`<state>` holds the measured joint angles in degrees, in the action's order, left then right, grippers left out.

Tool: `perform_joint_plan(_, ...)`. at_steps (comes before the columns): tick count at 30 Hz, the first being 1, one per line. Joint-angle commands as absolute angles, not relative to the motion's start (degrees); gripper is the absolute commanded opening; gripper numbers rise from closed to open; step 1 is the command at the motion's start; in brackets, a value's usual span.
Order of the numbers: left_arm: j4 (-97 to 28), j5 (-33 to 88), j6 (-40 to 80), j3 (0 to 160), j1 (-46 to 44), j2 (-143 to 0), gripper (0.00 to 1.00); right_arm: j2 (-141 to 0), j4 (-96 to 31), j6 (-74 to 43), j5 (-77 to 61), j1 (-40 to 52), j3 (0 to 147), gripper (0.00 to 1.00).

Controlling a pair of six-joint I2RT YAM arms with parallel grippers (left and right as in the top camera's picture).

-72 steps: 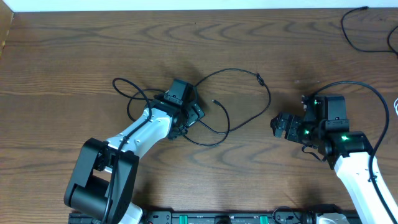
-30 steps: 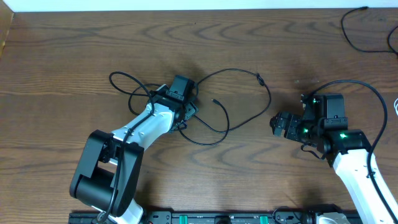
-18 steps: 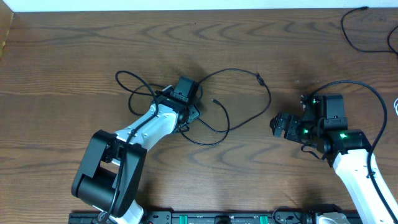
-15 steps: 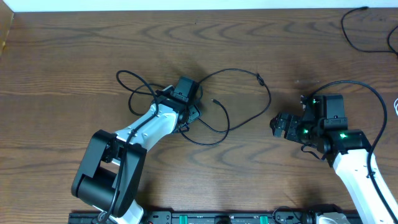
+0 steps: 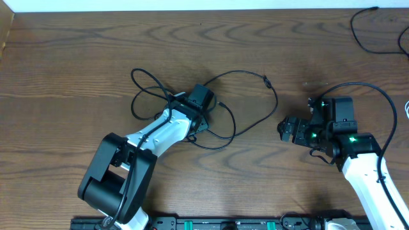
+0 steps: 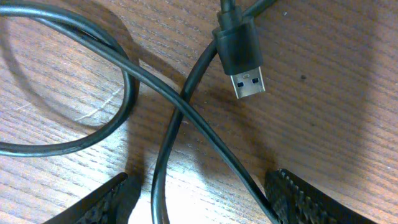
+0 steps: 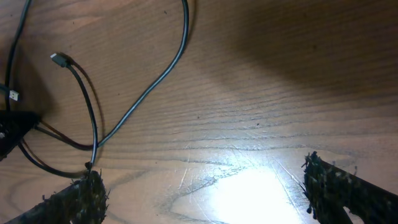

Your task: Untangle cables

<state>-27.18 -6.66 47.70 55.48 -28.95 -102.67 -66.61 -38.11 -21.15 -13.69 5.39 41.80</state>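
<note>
Thin black cables lie in loose loops at centre-left of the wooden table. One long strand arcs right to a small knot. My left gripper sits low over the loops. In the left wrist view it is open, with two black strands running between its fingertips; a USB plug lies just ahead. My right gripper is open and empty, apart to the right. The right wrist view shows it over bare wood, with cable strands and a small plug at upper left.
Another black cord lies at the back right corner. A bit of white cord shows at the right edge. The right arm's own thicker wire loops beside it. The table's back edge runs along the top.
My left gripper has moved slightly toward the front, and the cable loops at its left have shifted right. The right arm has not moved.
</note>
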Motion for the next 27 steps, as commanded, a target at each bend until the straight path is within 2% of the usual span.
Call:
perform_joint_plan(1, -28.7, -3.5, 47.7, 50.8, -28.8, -108.4, 0.67, -66.7, -38.3, -20.1, -13.7, 5.3, 41.3, 0.99)
perform_joint_plan(3, -28.9, -3.5, 48.9, 50.8, -28.8, -108.4, 0.59, -66.7, -38.5, -20.1, -13.7, 5.3, 41.3, 0.99)
perform_joint_plan(6, -29.7, -3.5, 51.1, 50.8, -28.8, -108.4, 0.52, -66.7, -38.7, -20.1, -13.6, 5.3, 41.3, 0.99)
perform_joint_plan(10, -29.7, -3.5, 51.3, 50.8, -28.8, -108.4, 0.31, -66.7, -38.5, -20.1, -13.6, 5.3, 41.3, 0.99)
perform_joint_plan(14, -29.7, -3.7, 51.3, 50.9, -28.7, -108.4, 0.26, -66.7, -38.5, -20.1, -13.6, 5.3, 41.3, 0.99)
perform_joint_plan(17, -29.7, -3.8, 51.3, 50.9, -28.7, -108.4, 0.08, -66.7, -38.5, -20.1, -13.6, 5.3, 41.3, 0.99)
perform_joint_plan(22, -29.7, -5.9, 50.7, 51.1, -28.6, -107.7, 0.08, -66.7, -38.6, -20.1, -13.6, 5.3, 41.3, 0.99)
perform_joint_plan(27, -30.6, -5.0, 43.1, 54.1, -28.0, -104.3, 0.08, -66.7, -38.6, -20.1, -13.6, 5.3, 41.3, 0.99)
